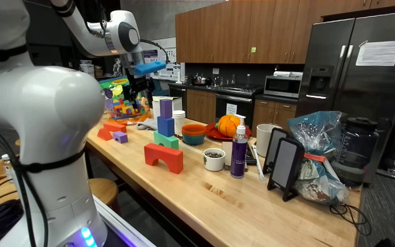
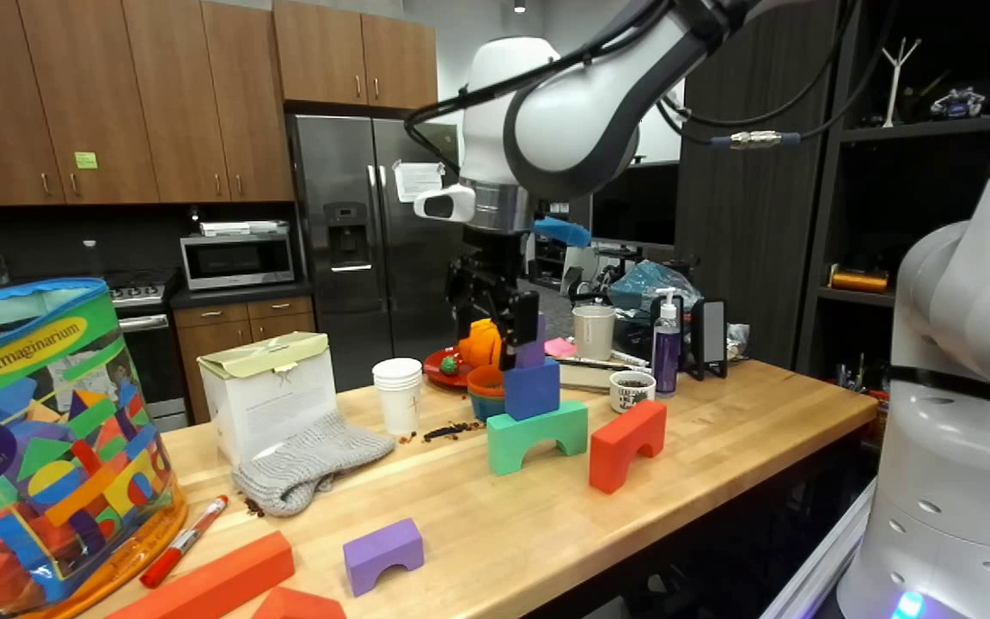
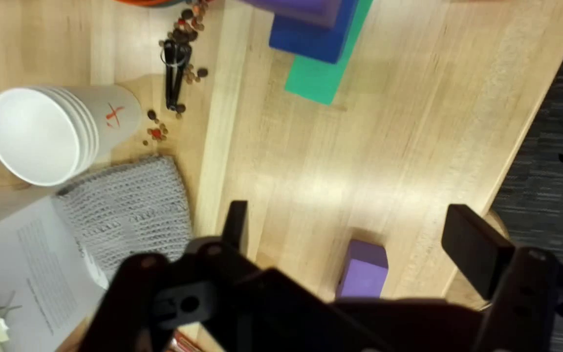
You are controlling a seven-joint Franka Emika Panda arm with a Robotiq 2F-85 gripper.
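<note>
My gripper is open and empty, held above the table, in both exterior views and the wrist view. Below it, between the fingers in the wrist view, lies a small purple arch block, also in both exterior views. A stack stands nearby: a green arch at the bottom, a blue block on it, and a purple block on top. A red arch stands beside the stack.
A red long block and red wedge lie near the purple arch. A grey knit cloth, white cups, a box and a clear block bag are around. A purple bottle and speakers stand farther along.
</note>
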